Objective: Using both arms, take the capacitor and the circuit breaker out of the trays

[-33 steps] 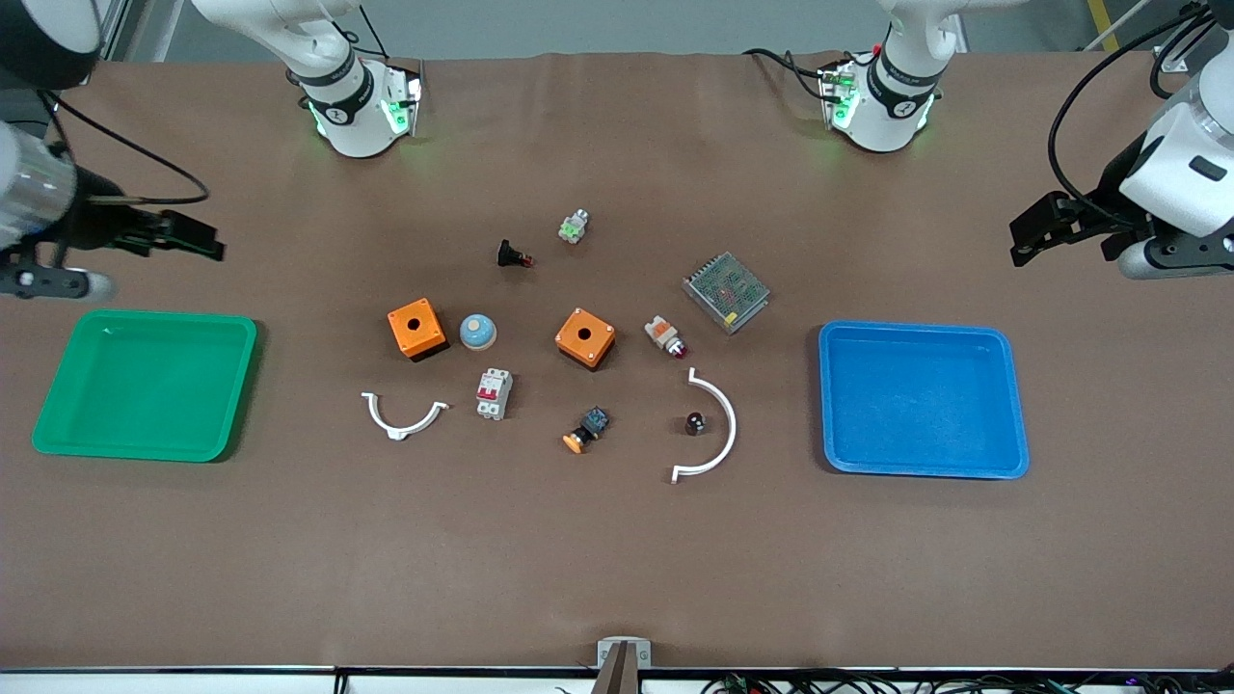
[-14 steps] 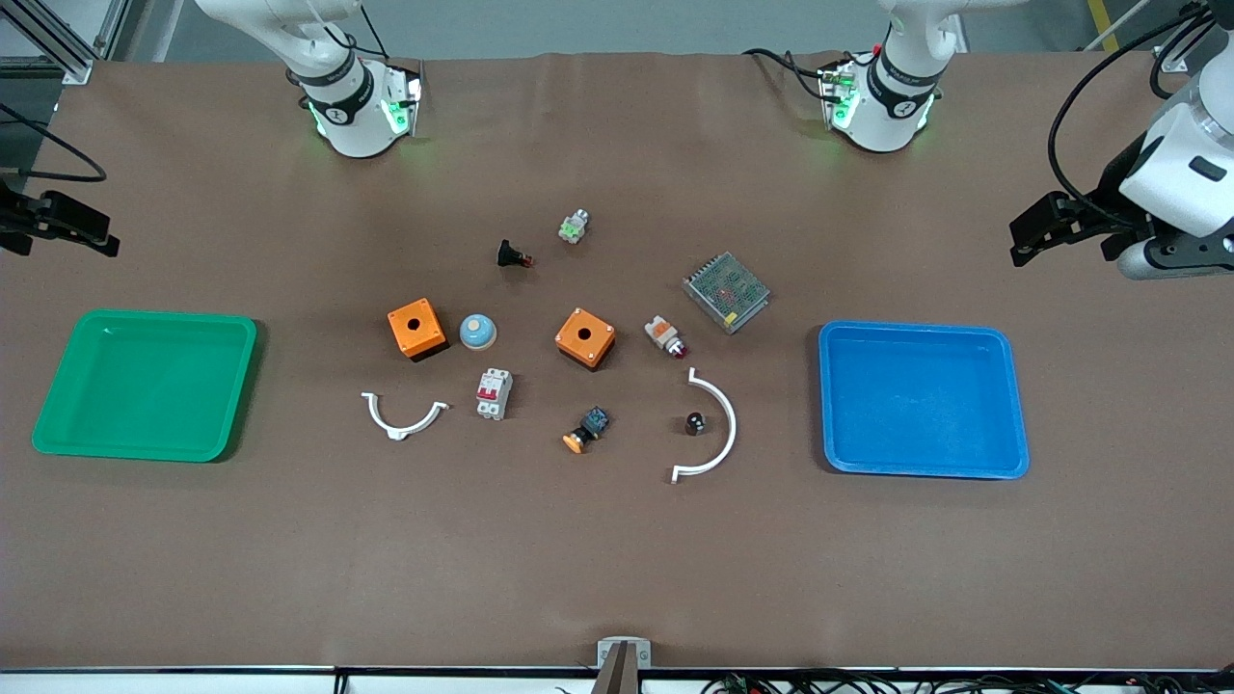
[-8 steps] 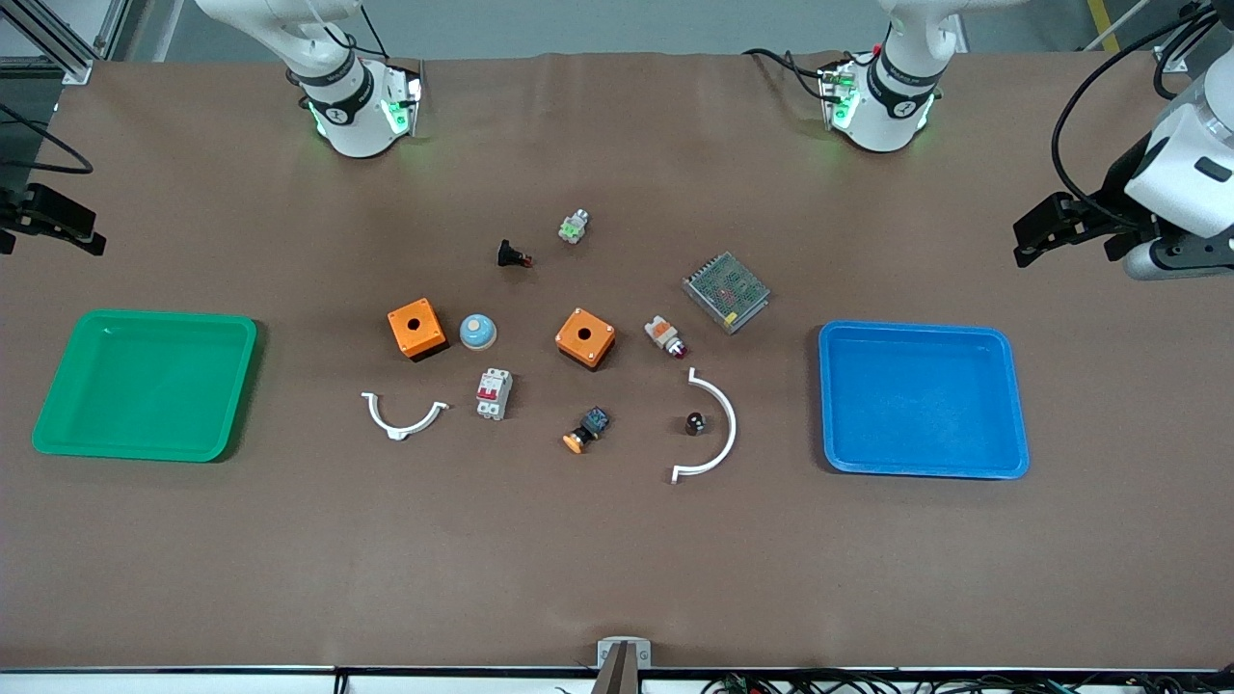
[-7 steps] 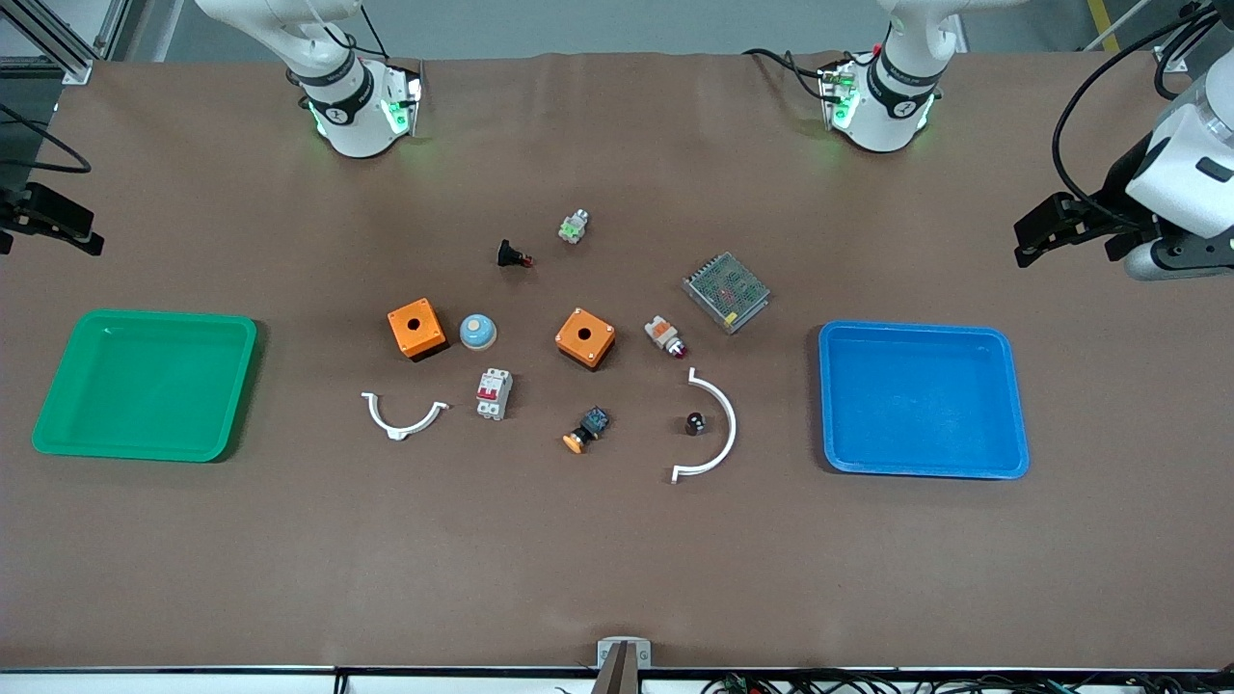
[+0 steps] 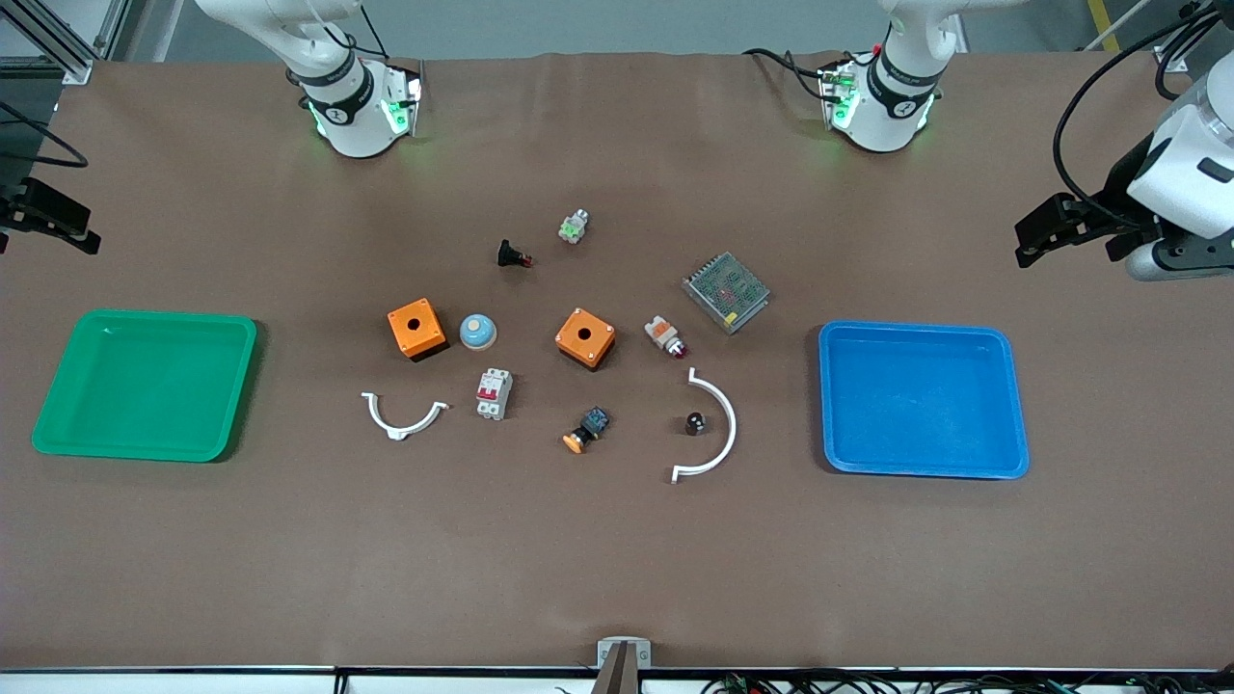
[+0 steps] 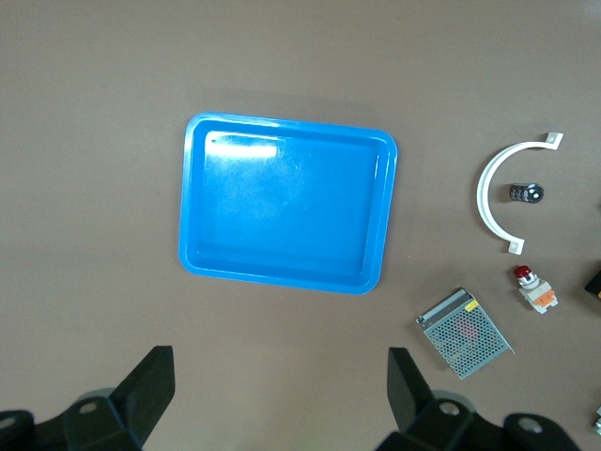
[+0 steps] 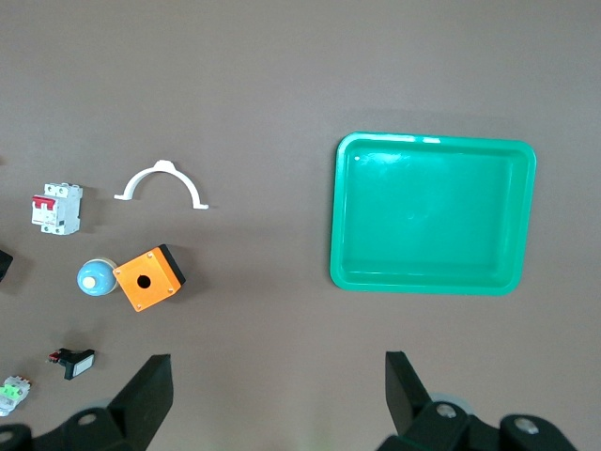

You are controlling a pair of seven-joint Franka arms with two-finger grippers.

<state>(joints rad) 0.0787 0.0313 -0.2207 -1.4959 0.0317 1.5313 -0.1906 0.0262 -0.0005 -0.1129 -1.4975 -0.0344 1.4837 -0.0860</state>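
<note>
The capacitor [image 5: 694,422], a tiny black cylinder, lies inside a white half-ring [image 5: 725,424] on the table; it also shows in the left wrist view [image 6: 526,193]. The white-grey breaker [image 5: 494,393] with red levers lies nearer the right arm's end, beside a white clip [image 5: 405,416]; it also shows in the right wrist view [image 7: 56,207]. My left gripper [image 5: 1030,236] is open and empty, high over the table's edge by the blue tray [image 5: 921,330]. My right gripper [image 5: 67,226] is open and empty, over the table's edge by the green tray [image 5: 145,315].
Two orange boxes [image 5: 416,328] [image 5: 585,337], a blue dome [image 5: 477,332], a white-orange switch [image 5: 665,336], an orange-capped button [image 5: 585,431], a black button [image 5: 513,255], a green-white part [image 5: 573,226] and a mesh power supply [image 5: 726,291] lie mid-table.
My right gripper has drawn back toward the right arm's end of the table, past the green tray. My left gripper has shifted very slightly. The objects have not moved.
</note>
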